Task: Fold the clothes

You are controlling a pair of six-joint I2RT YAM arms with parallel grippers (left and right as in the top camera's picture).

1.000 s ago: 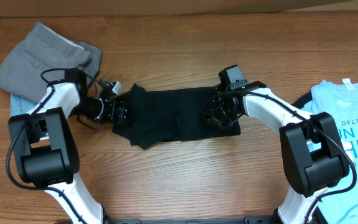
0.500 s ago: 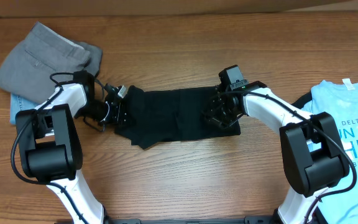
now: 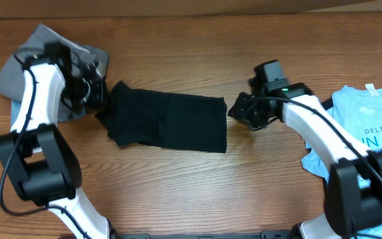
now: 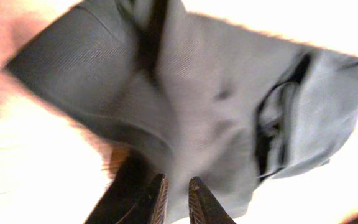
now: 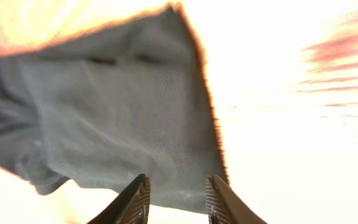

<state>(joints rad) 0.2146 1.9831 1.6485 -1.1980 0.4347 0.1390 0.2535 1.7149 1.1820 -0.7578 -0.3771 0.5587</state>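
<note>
Black shirt (image 3: 168, 123) lies folded flat at centre of table (image 3: 191, 192). Right gripper (image 3: 239, 111) just off its right edge, jaws spread, holding nothing. Left gripper (image 3: 100, 98) at shirt's far-left corner, jaws almost closed, pinching fabric. Grey trousers (image 3: 42, 50) far left.

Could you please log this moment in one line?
T-shirt: folded strip | left tool: at its left end, grip unclear | right tool: open, off right edge
</note>
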